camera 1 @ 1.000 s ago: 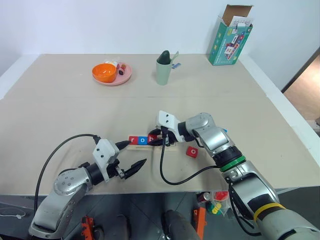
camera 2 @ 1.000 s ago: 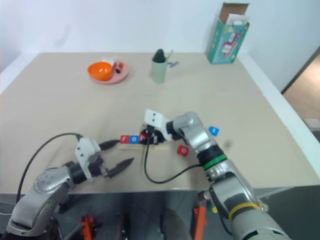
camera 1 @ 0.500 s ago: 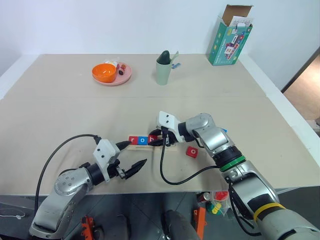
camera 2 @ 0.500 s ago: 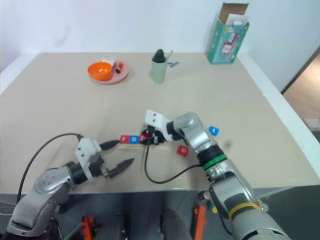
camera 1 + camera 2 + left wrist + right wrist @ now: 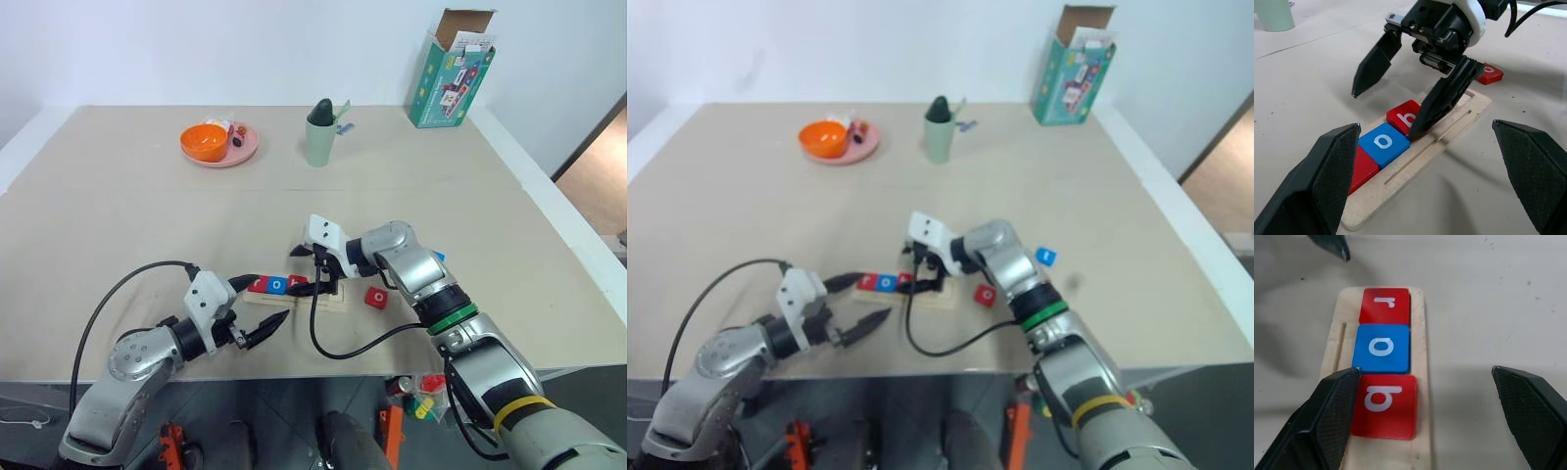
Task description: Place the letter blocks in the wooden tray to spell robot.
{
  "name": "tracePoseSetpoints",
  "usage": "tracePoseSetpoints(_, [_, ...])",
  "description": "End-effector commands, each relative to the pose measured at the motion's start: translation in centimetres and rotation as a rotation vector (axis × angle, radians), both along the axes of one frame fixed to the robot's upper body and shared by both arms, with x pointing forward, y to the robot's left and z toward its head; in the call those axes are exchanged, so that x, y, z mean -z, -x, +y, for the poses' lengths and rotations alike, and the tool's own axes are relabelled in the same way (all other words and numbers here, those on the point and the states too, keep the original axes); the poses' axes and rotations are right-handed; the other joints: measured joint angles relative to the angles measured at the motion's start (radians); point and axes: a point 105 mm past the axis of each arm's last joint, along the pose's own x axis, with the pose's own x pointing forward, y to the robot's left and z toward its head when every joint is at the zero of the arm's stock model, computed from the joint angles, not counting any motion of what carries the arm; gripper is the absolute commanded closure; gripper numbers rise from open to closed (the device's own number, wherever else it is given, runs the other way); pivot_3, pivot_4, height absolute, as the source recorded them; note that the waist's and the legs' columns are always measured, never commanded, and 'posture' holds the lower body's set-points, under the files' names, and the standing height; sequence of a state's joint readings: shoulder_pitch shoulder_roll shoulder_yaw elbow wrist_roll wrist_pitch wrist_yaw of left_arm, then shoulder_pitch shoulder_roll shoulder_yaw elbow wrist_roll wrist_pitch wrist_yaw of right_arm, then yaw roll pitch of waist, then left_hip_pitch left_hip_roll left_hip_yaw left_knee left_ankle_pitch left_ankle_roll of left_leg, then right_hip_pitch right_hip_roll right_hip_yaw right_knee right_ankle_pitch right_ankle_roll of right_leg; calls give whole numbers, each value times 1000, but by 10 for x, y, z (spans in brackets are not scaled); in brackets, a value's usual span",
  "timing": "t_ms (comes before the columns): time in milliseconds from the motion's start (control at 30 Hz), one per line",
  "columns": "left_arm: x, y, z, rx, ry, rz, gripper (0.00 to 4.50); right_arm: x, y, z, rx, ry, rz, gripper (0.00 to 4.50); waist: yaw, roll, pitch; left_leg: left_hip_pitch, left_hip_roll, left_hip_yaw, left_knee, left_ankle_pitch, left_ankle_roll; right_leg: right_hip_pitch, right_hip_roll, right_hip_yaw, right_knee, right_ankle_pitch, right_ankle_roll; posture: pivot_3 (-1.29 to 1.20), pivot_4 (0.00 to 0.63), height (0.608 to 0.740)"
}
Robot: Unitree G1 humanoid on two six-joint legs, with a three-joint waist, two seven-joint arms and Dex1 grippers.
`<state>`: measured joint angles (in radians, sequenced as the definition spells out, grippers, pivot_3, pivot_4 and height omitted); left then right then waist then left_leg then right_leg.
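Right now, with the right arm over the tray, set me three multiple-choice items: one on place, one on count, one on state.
1. Where does the loose red o block lie?
A. On the table beside the wooden tray
B. On the pink plate
C. In the green cup

2. How many letter blocks sit in the wooden tray?
A. One
B. Three
C. Five

3. How does the right end effector stand?
A. Shut on the b block
B. Shut on nothing
C. Open above the b block

Answers:
1. A, the red tile rests on the bare table just past the tray's end.
2. B, the right wrist view shows r, o and b in a row.
3. C, its two black fingers are spread wide with the b lying flat in the tray.
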<state>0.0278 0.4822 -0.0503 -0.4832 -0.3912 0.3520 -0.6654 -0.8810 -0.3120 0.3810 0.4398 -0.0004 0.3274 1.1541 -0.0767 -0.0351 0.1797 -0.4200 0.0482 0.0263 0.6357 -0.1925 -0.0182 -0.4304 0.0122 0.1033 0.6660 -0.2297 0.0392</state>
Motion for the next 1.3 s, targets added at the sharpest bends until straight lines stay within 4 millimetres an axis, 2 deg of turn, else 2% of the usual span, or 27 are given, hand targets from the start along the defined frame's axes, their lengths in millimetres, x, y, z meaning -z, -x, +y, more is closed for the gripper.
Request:
tracePoseSetpoints(33, [-6,0,-3,18,1,-30,0,-26,-4,3,-17,-53,-83,38,0,0,0,0,0,0,0,0,0,-1,0,0,0,0,0,0,150,740])
tracePoseSetpoints(233, [-6,0,-3,22,-10,-32,0,-41,2,3,-29,-94,-78,38,0,0,0,-4,0,0,0,0,0,-5,0,0,0,3,4,0,150,740])
tracePoseSetpoints(467, [-6,0,-3,37,-24,-36,0,-50,25,-5,-52,-114,-77,38,1,0,0,-5,0,0,-1,0,0,-6,0,0,0,3,4,0,150,740])
tracePoseSetpoints(600, [-8,2,-7,73,-15,-41,0,-63,34,-14,-5,-156,-95,38,1,0,0,-5,0,0,-1,0,0,-6,0,0,0,2,4,0,150,740])
tracePoseSetpoints(733, [-13,11,-15,171,-2,-35,0,-72,37,-37,153,-213,-108,38,2,0,0,-5,0,0,0,0,0,-6,0,0,0,2,4,0,150,740])
tracePoseSetpoints(833, [-13,18,-18,258,-30,-23,0,-78,40,-65,316,-266,-149,38,4,0,0,-6,0,0,0,0,0,-6,0,0,0,2,3,0,150,740])
tracePoseSetpoints(900, [-13,20,-18,296,-45,-14,0,-75,46,-79,391,-276,-160,38,6,0,0,-6,0,-1,-1,0,0,-6,0,-1,0,1,3,0,150,740])
tracePoseSetpoints(967, [-14,21,-21,355,-68,-1,0,-60,56,-98,467,-258,-132,38,6,-1,0,-7,-1,0,-1,0,0,-7,0,0,0,1,3,0,150,740])
tracePoseSetpoints(1033, [-15,21,-23,390,-80,-1,0,-48,64,-109,489,-230,-109,38,8,-1,0,-7,-1,-1,0,0,0,-6,0,0,0,0,4,0,150,740])
tracePoseSetpoints(1167, [-19,17,-28,418,-79,-8,0,-32,67,-128,479,-138,-78,38,-3,0,0,-6,-1,2,0,0,0,-7,0,3,0,0,1,0,150,740])
tracePoseSetpoints(1300, [-18,16,-29,427,-83,-8,0,-25,61,-142,447,-73,-76,38,-4,-1,0,-3,-1,1,1,0,0,-5,0,4,0,1,0,0,150,740])
